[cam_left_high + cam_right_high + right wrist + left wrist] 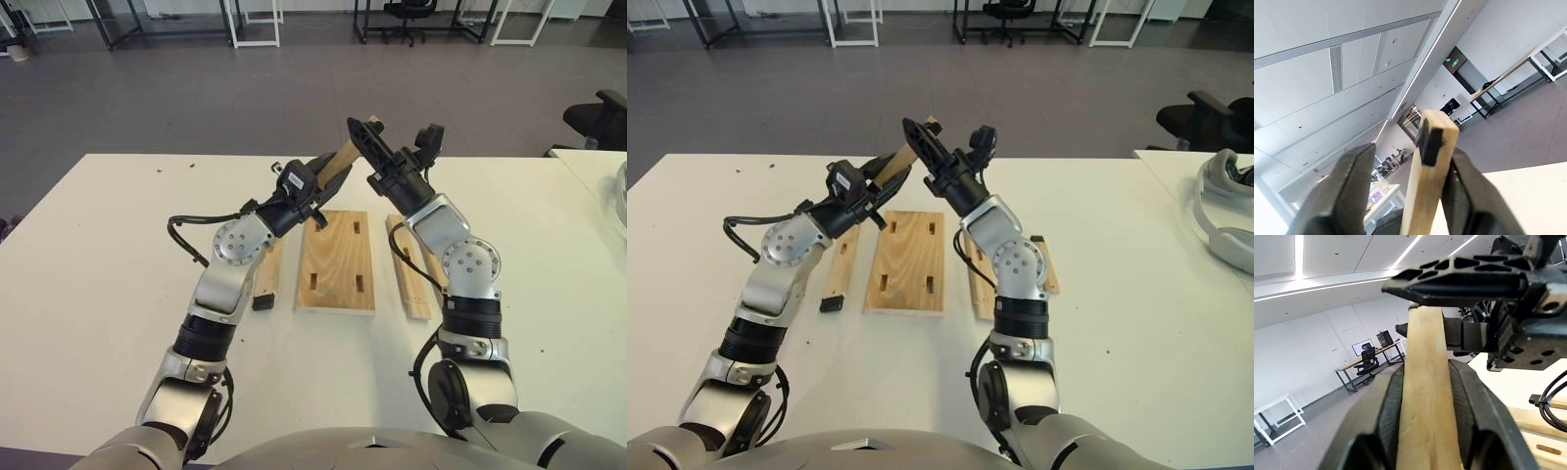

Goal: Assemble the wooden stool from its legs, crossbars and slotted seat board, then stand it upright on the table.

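A wooden stool leg is held in the air over the far part of the table, slanting up to the right. My left gripper is shut on its lower part, and its fingers press both sides of the leg. My right gripper stands open around the leg's upper end; one finger touches the wood and the other stands off with a gap. The slotted seat board lies flat on the table below, between both arms.
A wooden piece lies left of the board, partly under my left arm. More wooden pieces lie to its right. A small black part sits near the board's left front corner. A white headset rests at the far right.
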Motion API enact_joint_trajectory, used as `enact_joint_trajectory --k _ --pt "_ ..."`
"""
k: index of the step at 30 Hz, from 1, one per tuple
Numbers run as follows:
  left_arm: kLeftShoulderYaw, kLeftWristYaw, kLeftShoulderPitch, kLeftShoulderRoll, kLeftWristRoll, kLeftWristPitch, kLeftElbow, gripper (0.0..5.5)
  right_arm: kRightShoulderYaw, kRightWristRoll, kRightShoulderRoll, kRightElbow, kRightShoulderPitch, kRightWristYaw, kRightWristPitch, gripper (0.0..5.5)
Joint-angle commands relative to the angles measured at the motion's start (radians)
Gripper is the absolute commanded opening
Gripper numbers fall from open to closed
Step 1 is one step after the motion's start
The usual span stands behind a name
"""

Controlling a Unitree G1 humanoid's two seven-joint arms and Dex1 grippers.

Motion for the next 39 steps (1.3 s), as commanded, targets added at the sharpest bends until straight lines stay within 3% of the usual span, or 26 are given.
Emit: enact_joint_trajectory --k 1,6,10,16,21,31,39 --pt "-0.001 -0.015 -0.002 0.007 0.003 -0.011 -0.011 1.28 -0.011 0.02 -0.01 -0.019 0.006 -0.017 0.025 1.31" --pt "-0.006 -0.027 0.005 0.008 -0.001 -0.015 -0.021 1.28 -0.014 0.017 -0.012 -0.017 0.014 -0.026 0.023 0.41" --pt "-0.016 -0.044 0.015 0.02 0.009 -0.019 -0.012 1.28 0.008 -0.034 -0.031 -0.027 0.04 -0.025 -0.002 0.41" --pt "0.038 0.026 0.05 0.025 0.017 0.007 0.032 2.51 -0.058 -0.298 -0.123 -0.041 0.257 -0.051 -0.247 0.41" --pt "0.103 0.107 0.099 -0.01 -0.01 0.037 0.032 3.47 -0.092 -0.359 -0.087 0.054 0.372 -0.086 -0.323 0.41" --pt "0.125 0.146 0.125 -0.023 -0.006 0.047 0.041 3.49 -0.107 -0.34 -0.054 0.016 0.405 -0.072 -0.382 0.41" --pt "0.125 0.146 0.128 -0.025 -0.006 0.047 0.045 3.49 -0.118 -0.371 -0.129 0.051 0.39 -0.036 -0.398 0.41"
